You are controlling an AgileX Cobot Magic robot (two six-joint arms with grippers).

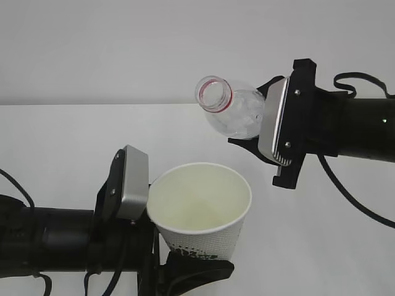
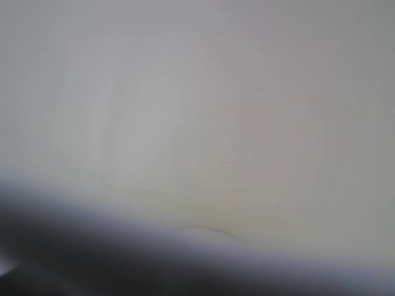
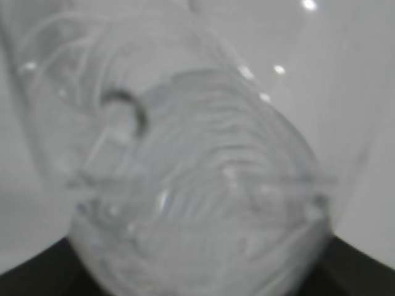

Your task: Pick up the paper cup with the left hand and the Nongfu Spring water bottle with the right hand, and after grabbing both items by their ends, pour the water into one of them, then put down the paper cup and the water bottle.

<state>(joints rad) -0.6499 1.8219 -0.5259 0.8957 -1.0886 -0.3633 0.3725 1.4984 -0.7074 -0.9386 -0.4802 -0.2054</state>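
Gripping cup upright, left gripper clamped on its side; right gripper grasping tilted bottle, open mouth above cup, not touching.

left wrist view: all blurred, only pale surface and dark band, nothing can be told | right wrist view: bottle out of focus, edges cut off | exterior view: bottle body hidden behind right gripper; cup base hidden by left gripper
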